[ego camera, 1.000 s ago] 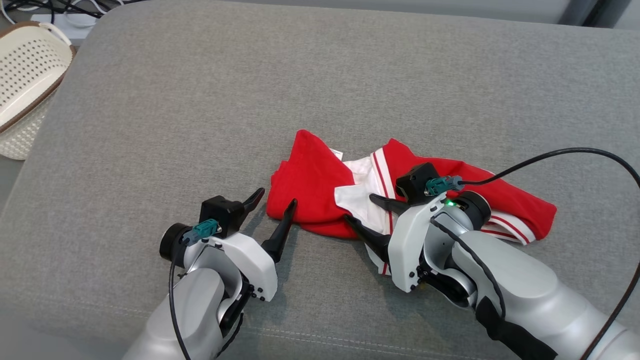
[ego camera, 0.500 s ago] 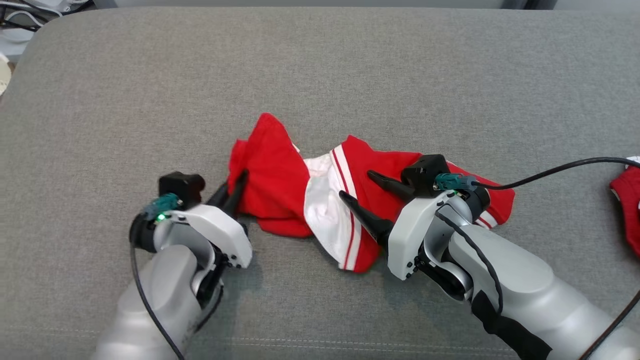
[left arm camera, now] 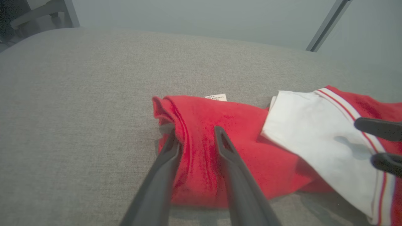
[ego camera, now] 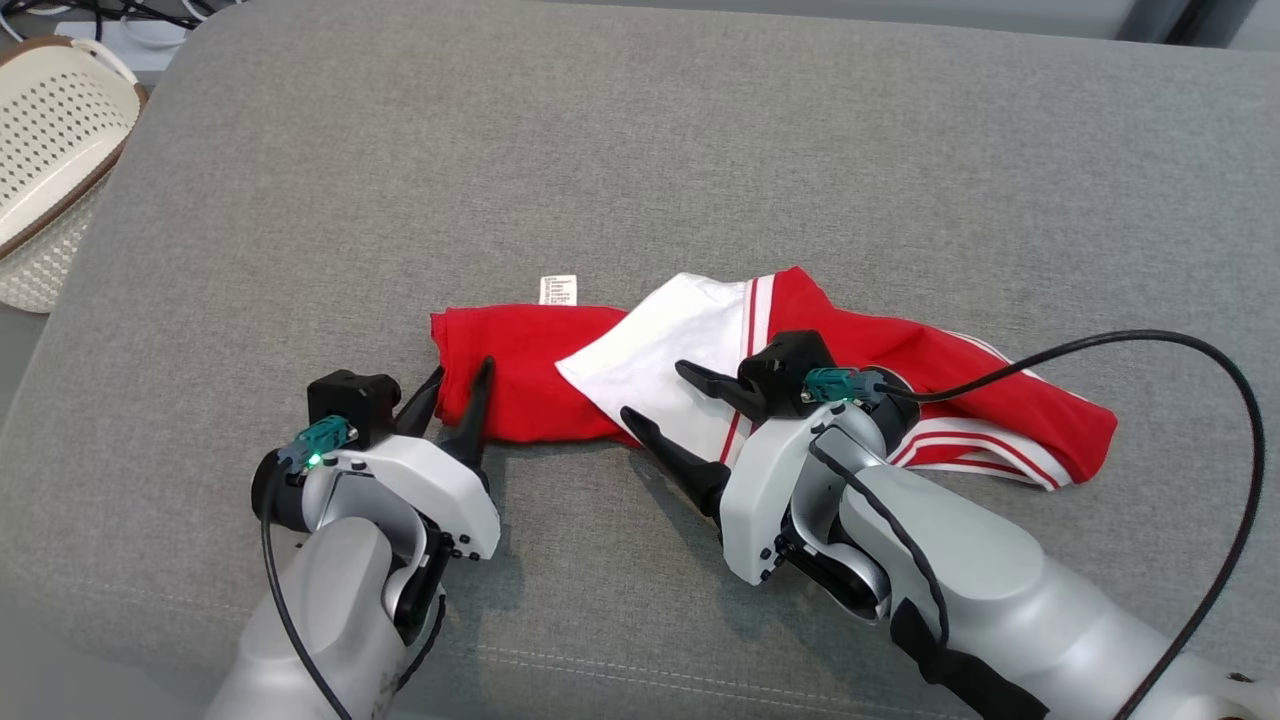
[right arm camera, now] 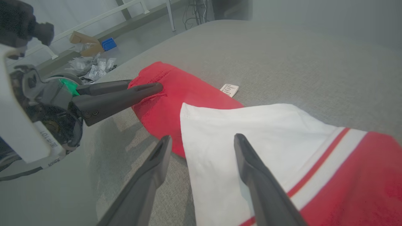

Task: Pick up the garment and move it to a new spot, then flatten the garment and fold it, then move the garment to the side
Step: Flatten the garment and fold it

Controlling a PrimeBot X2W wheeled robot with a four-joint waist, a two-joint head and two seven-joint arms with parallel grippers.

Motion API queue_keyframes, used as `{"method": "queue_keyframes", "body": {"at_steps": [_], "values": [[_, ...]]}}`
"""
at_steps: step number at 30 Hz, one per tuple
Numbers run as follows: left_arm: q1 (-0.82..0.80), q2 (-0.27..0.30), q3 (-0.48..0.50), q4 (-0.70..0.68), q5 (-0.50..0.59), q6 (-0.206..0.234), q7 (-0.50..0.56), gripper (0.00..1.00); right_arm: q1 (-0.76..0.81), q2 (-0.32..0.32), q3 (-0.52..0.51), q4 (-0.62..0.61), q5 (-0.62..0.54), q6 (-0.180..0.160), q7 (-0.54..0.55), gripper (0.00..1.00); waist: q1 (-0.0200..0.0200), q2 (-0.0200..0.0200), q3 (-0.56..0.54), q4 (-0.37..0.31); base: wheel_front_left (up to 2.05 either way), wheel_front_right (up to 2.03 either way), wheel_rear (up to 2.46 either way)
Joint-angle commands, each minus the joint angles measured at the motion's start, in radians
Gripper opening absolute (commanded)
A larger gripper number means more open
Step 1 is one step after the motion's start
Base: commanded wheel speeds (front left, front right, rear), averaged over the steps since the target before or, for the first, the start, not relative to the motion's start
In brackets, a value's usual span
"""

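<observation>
Stretching seems intended: left gripper (ego camera: 463, 368) pinches the garment (ego camera: 530, 350) at its red end, right gripper (ego camera: 655, 390) gapes wide above its white panel (ego camera: 660, 325).

Grey upholstered surface (ego camera: 640, 150) (cream perforated basket (ego camera: 60, 130) alongside)

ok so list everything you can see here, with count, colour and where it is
garment: one, red with a white panel and stripes, across the middle of the cushion
care label: one, white, at the garment's far edge
cushion: one, grey, under the garment
basket: one, cream, perforated, beside the cushion's far left corner
cardboard box: one, brown, on the floor beyond
left gripper: one, dark fingers, pinching the garment's red left end
right gripper: one, dark fingers, open over the white panel
</observation>
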Motion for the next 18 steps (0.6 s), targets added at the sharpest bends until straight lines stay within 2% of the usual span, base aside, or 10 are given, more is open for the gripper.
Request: {"method": "queue_keyframes", "body": {"at_steps": [1,8,14,15,16,17,18], "values": [[-0.003,0.022,0.035,-0.022,0.014,-0.007,-0.010,1.00,-0.008,0.023,0.006,-0.002,-0.006,0.000,0.011,1.00,0.0000,0.0000,0.003,0.013,0.00,0.00,0.00],[0.024,-0.010,0.053,-0.028,0.048,-0.023,-0.010,1.00,-0.054,0.040,0.095,0.125,-0.058,0.000,0.086,1.00,0.0000,0.0000,0.009,0.085,0.00,0.00,0.00],[0.035,-0.020,0.072,-0.030,0.057,-0.028,-0.010,1.00,-0.052,0.043,0.131,0.183,-0.079,0.000,0.105,1.00,0.0000,0.0000,0.006,0.112,0.00,0.00,0.00],[0.037,-0.022,0.076,-0.033,0.059,-0.028,-0.010,1.00,-0.052,0.044,0.132,0.187,-0.078,0.000,0.104,0.98,0.0000,0.0000,0.005,0.112,0.00,0.00,0.00],[0.039,-0.022,0.079,-0.036,0.061,-0.029,-0.010,1.00,-0.053,0.044,0.132,0.192,-0.077,0.000,0.101,0.86,0.0000,0.0000,0.005,0.111,0.00,0.00,0.00],[0.039,-0.022,0.079,-0.036,0.061,-0.029,-0.010,1.00,-0.053,0.044,0.132,0.192,-0.077,0.000,0.101,0.86,0.0000,0.0000,0.005,0.111,0.00,0.00,0.00],[0.041,-0.023,0.082,-0.037,0.064,-0.029,-0.010,1.00,-0.055,0.044,0.130,0.197,-0.076,0.000,0.097,0.75,0.0000,0.0000,0.004,0.110,0.00,0.00,0.00]]}}
